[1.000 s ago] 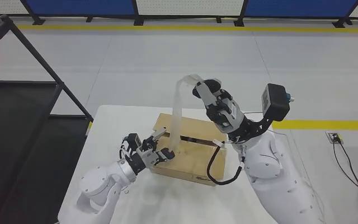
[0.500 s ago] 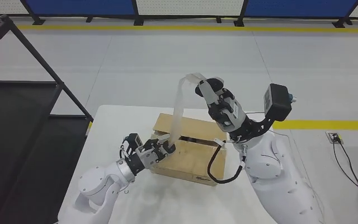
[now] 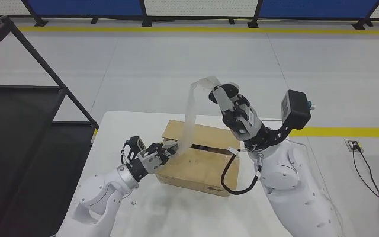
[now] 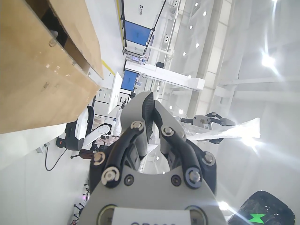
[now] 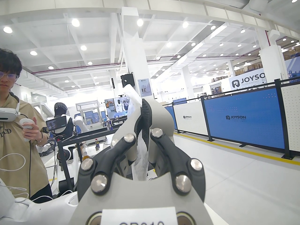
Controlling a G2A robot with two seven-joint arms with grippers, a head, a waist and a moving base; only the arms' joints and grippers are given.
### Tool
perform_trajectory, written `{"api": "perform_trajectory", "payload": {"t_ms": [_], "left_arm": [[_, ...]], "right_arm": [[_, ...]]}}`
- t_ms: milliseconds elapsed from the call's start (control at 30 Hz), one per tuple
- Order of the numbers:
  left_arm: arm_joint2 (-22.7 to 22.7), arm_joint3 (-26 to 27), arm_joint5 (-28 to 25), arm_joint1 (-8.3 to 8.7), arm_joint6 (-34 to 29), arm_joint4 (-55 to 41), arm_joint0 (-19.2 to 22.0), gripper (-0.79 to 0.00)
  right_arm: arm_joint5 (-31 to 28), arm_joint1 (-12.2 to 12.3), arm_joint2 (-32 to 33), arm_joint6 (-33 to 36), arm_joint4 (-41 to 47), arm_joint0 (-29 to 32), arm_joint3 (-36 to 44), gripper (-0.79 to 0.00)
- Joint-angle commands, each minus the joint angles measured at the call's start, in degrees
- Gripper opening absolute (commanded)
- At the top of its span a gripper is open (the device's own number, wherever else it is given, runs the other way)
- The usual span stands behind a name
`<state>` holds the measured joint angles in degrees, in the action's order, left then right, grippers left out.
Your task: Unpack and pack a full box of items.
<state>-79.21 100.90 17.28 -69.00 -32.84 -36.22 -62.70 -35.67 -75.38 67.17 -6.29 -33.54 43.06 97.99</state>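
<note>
**Top view:** The cardboard box sits mid-surface, with its top seam partly open. A clear tape strip rises from the left part of the box top to the right gripper. That gripper is raised above the box's far edge and pinches the strip's upper end. The left gripper is at the box's near-left corner.

**Left wrist view:** The left gripper's fingers are pressed together, with the clear strip between them. The box wall is just beside it.

**Right wrist view:** The pads clamp crumpled film.

**Assessment:** The strip looks light, limp and sticky, so it is likely to fold onto itself or tear. It is best gripped close to the bonded end. The box is stiff and can be steadied by a wall.
</note>
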Motion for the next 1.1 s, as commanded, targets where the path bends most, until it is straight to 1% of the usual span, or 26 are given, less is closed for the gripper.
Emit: {"api": "perform_trajectory", "payload": {"t_ms": [0,33,67,167,233,267,300,633,800,1067], "left_arm": [[-0.7,0.5,-0.5,0.04,0.6,-0.3,0.5,-0.785],[-1.1,0.8,-0.7,0.06,1.0,-0.5,0.8,-0.785],[-1.5,1.1,-0.9,0.07,1.3,-0.8,1.1,-0.785],[-2.8,2.0,-0.9,0.14,2.1,-1.9,2.3,-0.785],[-3.3,2.4,-0.7,0.22,2.7,-1.5,3.2,-0.785],[-3.4,2.6,-0.5,0.26,2.8,-1.1,3.7,-0.785],[-3.6,2.5,-0.4,0.29,3.1,-1.0,4.2,-0.785],[-5.1,1.6,-0.1,0.46,5.2,-1.3,9.4,-0.785],[-6.0,1.8,-0.1,0.63,5.7,-1.5,10.2,-0.785],[-7.0,3.1,-0.6,0.86,7.1,-1.0,11.5,-0.785]], "right_arm": [[-0.9,0.0,0.4,-0.2,0.4,0.3,-0.3,-0.622],[-1.5,0.0,0.7,-0.3,0.7,0.5,-0.6,-0.471],[-2.1,0.1,1.0,-0.4,0.8,0.8,-0.8,-0.4],[-3.4,0.2,2.2,-0.4,1.3,1.8,-1.8,-0.397],[-4.0,0.3,2.9,0.1,1.6,2.5,-2.1,-0.111],[-4.3,0.4,3.3,0.3,1.8,2.9,-2.1,-0.028],[-4.5,0.5,3.9,0.4,2.0,3.4,-2.1,0.0],[-7.2,1.4,8.7,2.6,4.1,7.5,-2.9,0.0],[-8.2,1.6,9.9,4.0,5.9,8.1,-4.2,0.0],[-10.4,2.5,11.8,10.4,10.0,8.9,-7.7,0.0]]}}
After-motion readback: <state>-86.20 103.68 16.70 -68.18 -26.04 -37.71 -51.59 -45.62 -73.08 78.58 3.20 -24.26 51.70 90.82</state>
